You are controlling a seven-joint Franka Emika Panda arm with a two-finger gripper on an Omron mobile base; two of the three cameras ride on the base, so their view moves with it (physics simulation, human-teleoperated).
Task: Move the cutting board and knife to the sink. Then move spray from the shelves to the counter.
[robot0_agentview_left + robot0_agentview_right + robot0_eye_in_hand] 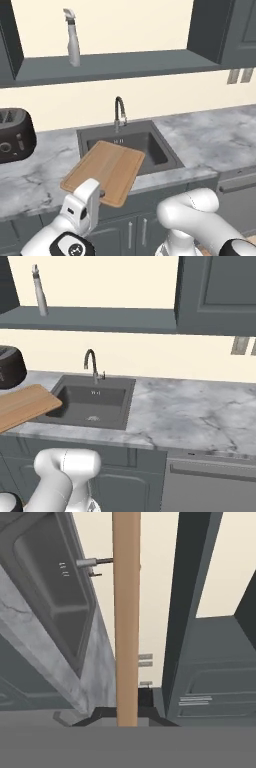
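board lifted and angled toward the basin

gripper [100,192] is clamped tight on the near edge of the flat light-brown wooden cutting board [106,171] with rounded corners and lengthwise grain. in the hand view the board runs edge-on up the middle, its near end pinched between the two dark finger tips, which is why it looks like a narrow strip there. the left base view shows the board raised off the grey-white marble counter [210,137] with dark veins and tilted, its far corner hanging over the front left part of the rectangular dark grey recessed sink [165,147]. a grip at one edge leaves most of the board's length free to slide into the basin ahead of the hand, so this hold probably suits the drop. the curved dark metal faucet [119,112] stands at the back rim, apart from the board.

judging by this, the first step is in hand and not yet done: the board is above the sink, not in it. i cannot make out the knife.

the slim translucent pale-grey spray bottle [73,44] with a white trigger head stands upright on the long flat dark grey shelf [130,62], above and left of the faucet, untouched. a black toaster [14,135] sits on the counter to the left.
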